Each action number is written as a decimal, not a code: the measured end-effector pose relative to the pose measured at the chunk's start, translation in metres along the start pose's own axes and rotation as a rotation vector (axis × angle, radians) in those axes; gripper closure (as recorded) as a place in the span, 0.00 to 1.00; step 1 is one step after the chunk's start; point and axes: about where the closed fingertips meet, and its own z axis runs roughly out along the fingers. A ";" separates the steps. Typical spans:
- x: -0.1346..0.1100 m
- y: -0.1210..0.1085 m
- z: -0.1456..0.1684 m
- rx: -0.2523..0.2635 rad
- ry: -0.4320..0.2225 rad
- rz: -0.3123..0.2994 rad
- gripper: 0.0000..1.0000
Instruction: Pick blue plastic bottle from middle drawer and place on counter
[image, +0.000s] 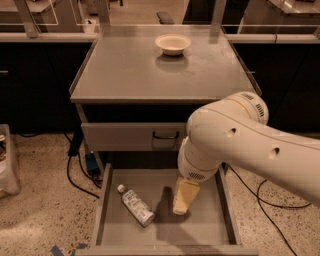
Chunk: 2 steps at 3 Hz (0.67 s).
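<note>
Grey cabinet on a speckled floor. Its counter (150, 75) tops the open drawer (205, 231). The gripper (184, 200), spread impossible to tell, hangs in the drawer near the bottle (136, 205), which lies flat. Best to straddle the bottle's middle crosswise.

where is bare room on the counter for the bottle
The counter is bare everywhere but the white bowl near its back edge. The middle drawer is crowded: gripper low inside, just beside the blue plastic bottle.
</note>
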 end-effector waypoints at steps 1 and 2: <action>-0.028 -0.019 0.029 0.086 0.065 -0.030 0.00; -0.024 -0.024 0.025 0.108 0.072 0.002 0.00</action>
